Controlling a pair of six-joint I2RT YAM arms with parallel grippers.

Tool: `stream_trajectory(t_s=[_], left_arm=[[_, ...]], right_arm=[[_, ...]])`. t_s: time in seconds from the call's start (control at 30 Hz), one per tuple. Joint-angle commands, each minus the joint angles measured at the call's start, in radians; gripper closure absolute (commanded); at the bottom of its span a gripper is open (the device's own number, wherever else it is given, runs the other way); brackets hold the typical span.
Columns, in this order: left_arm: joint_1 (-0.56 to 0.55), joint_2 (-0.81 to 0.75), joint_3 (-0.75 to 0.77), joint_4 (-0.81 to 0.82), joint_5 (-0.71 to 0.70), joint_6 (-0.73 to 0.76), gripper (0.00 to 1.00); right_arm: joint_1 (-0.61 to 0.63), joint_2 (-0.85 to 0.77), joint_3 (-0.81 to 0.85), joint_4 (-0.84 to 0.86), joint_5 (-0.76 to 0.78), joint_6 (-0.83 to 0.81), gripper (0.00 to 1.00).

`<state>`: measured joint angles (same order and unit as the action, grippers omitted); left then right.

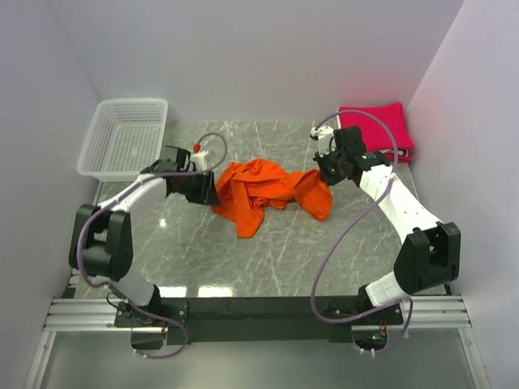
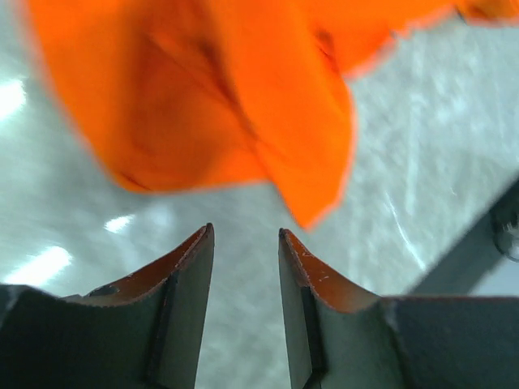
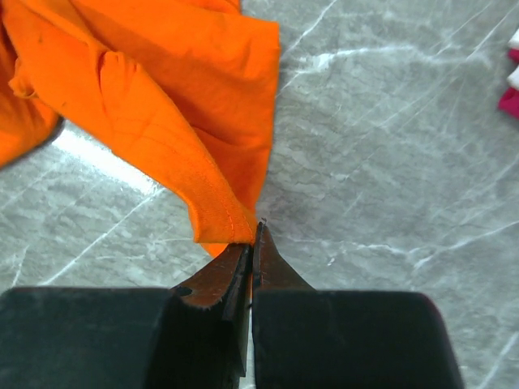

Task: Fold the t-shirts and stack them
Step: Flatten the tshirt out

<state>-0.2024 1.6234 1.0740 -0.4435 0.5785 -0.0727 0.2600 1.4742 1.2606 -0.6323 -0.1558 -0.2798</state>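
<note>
Though crumpled, plain orange t-shirt (image 1: 261, 185).

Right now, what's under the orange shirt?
The orange t-shirt lies crumpled on the grey marble table, which shows around its edges. Anything beneath the bunched cloth is covered, so I cannot tell.

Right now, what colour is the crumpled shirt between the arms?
Plain bright orange shirt, clearest from the top camera.
</note>
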Motion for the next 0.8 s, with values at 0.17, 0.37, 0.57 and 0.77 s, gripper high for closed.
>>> stream_trajectory(t_s=[0.17, 0.37, 0.57, 0.77], left_arm=[[-0.193, -0.1, -0.144, 0.08, -0.052, -0.193, 0.56], [-0.222, 0.022, -0.147, 0.124, -0.045, -0.243, 0.57], [-0.307, 0.101, -0.16, 0.195, -0.061, -0.297, 0.58], [-0.319, 0.159, -0.16, 0.197, -0.189, -0.346, 0.65]], right_arm=[[-0.054, 0.047, 0.098, 0.022, -0.036, 0.076, 1.0], [-0.064, 0.04, 0.102, 0.0, -0.07, 0.073, 1.0], [-0.067, 0.029, 0.098, -0.004, -0.077, 0.076, 1.0], [-0.074, 0.031, 0.111, -0.007, -0.087, 0.077, 1.0]])
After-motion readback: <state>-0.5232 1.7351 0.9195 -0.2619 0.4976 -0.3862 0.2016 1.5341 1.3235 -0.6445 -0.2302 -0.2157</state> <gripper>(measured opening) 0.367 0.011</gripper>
